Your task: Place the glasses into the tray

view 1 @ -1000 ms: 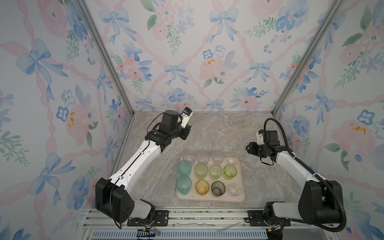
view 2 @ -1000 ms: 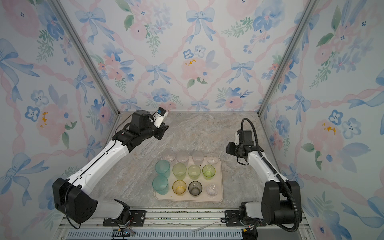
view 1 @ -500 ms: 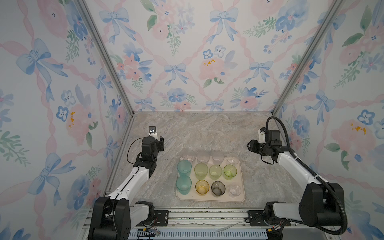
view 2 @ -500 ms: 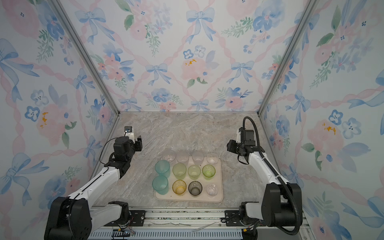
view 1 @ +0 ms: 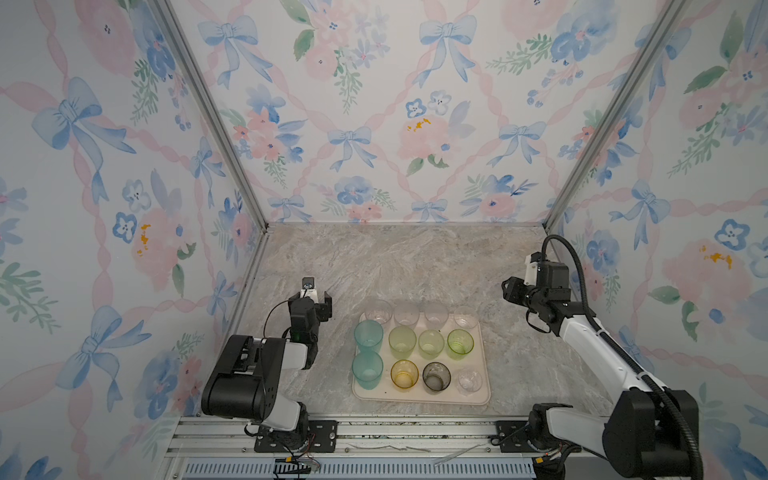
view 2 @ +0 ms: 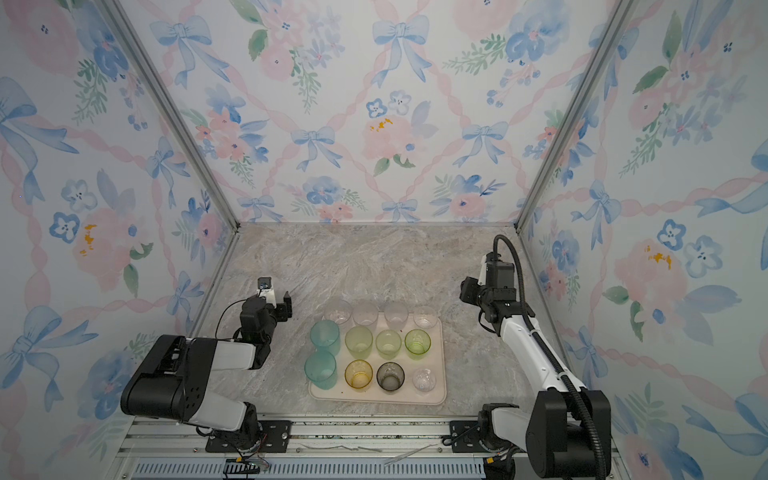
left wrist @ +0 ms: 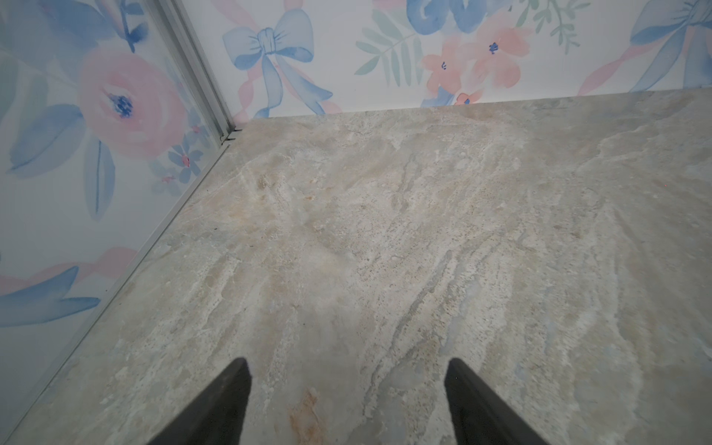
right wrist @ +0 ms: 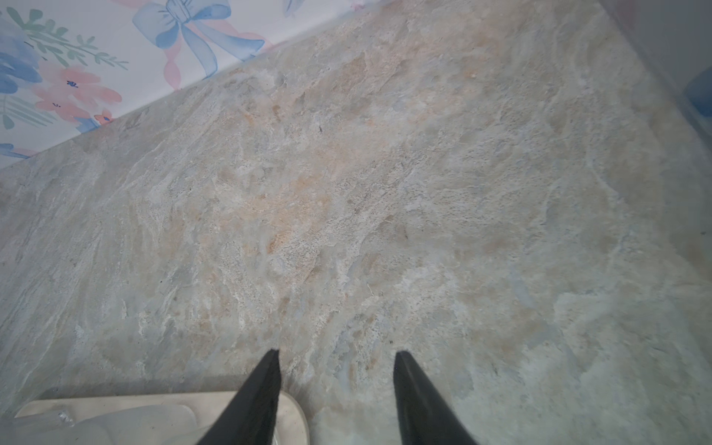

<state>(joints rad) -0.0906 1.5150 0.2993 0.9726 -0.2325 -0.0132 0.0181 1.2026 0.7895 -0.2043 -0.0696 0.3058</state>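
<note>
In both top views you have all the glasses upright in the tray, three rows of four; clear ones along its far edge, two teal at its left side, amber, grey and one clear along its near edge, greens in the middle. Your left gripper sits left of the tray, apart from it; your right gripper hangs off the tray's far right corner, also apart. Left wrist view: jaws spread wide, nothing between them; bare table below. Right wrist view: jaws partly apart, gripping nothing; a tray corner shows behind one finger, with a blurred clear glass on it.
</note>
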